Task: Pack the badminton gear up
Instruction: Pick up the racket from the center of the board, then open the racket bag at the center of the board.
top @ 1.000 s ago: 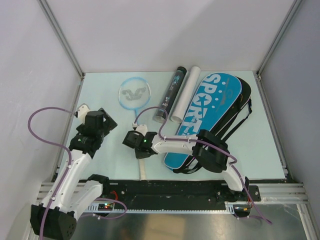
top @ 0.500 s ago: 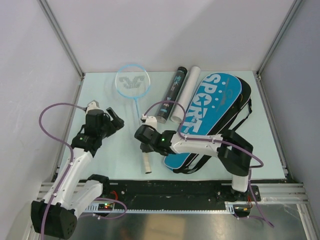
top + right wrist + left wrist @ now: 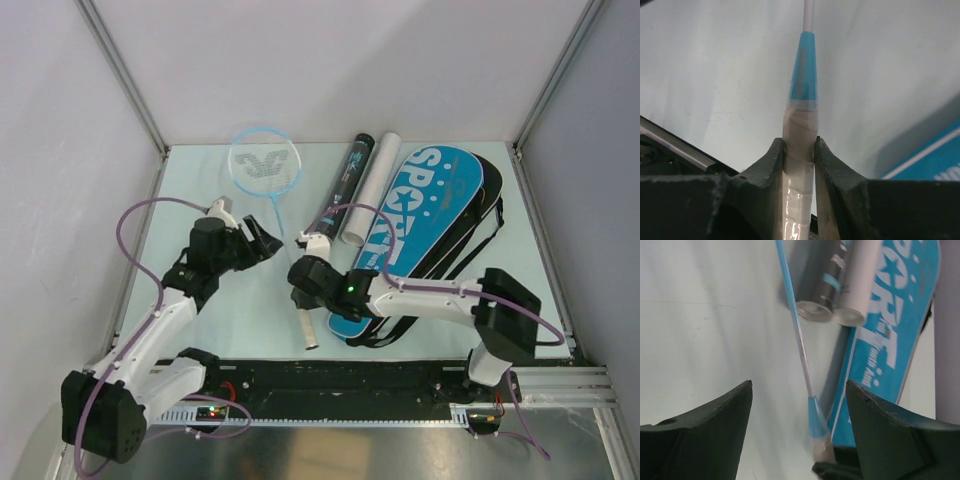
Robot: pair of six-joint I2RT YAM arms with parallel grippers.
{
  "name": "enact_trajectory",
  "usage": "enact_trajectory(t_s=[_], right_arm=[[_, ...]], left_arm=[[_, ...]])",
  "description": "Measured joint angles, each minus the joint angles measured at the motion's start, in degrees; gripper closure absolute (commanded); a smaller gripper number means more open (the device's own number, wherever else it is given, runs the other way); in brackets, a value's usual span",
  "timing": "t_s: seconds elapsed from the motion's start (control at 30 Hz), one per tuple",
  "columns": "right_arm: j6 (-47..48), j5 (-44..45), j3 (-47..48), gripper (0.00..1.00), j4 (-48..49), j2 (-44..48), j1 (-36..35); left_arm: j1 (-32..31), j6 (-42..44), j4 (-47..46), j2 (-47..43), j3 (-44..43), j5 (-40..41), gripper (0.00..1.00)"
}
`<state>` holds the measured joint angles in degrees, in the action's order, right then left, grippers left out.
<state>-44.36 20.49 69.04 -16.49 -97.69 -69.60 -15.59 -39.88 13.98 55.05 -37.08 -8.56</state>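
A light-blue racket (image 3: 264,167) is held above the pale table, head toward the back wall, its white-wrapped handle (image 3: 306,327) pointing at the near edge. My right gripper (image 3: 306,276) is shut on that handle, and both pads press the wrap (image 3: 800,145) in the right wrist view. My left gripper (image 3: 266,243) stands open just left of the shaft. In the left wrist view the thin shaft (image 3: 799,340) runs between its spread fingers (image 3: 730,410) without touching them. A black tube (image 3: 345,190) and a white tube (image 3: 372,190) lie side by side beside the blue SPORT bag (image 3: 425,215).
The blue bag on the right has a black side with straps. Metal frame posts (image 3: 125,80) and grey walls close in the table on three sides. The open tube ends (image 3: 815,312) lie close to the racket shaft.
My right gripper has carried the racket handle rightward and up. My left arm has swung right to the shaft, its jaws narrowing a little.
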Motion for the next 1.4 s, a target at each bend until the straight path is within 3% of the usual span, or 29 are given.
enact_trajectory(t_s=[0.33,0.7,0.87,1.1,1.4], right_arm=[[-2.4,8.3,-9.6,1.00,-9.0,21.0,2.7],[-29.2,17.4,-20.6,1.00,-40.2,40.9,2.8],[-36.2,17.7,-26.4,1.00,-49.9,47.5,7.7],[-37.1,15.9,-28.0,1.00,-55.7,53.9,16.6],[-37.6,13.3,-29.3,1.00,-56.8,57.5,14.8]], left_arm=[[-11.4,6.4,-3.2,-2.7,-1.0,0.2,0.24],[-32.6,17.4,-3.9,7.9,-12.3,13.0,0.26],[-41.6,20.7,-4.7,16.5,-15.8,16.8,0.24],[-44.8,24.0,-7.5,27.6,-19.0,13.0,0.21],[-48.3,29.6,-12.6,33.8,-21.1,11.8,0.19]])
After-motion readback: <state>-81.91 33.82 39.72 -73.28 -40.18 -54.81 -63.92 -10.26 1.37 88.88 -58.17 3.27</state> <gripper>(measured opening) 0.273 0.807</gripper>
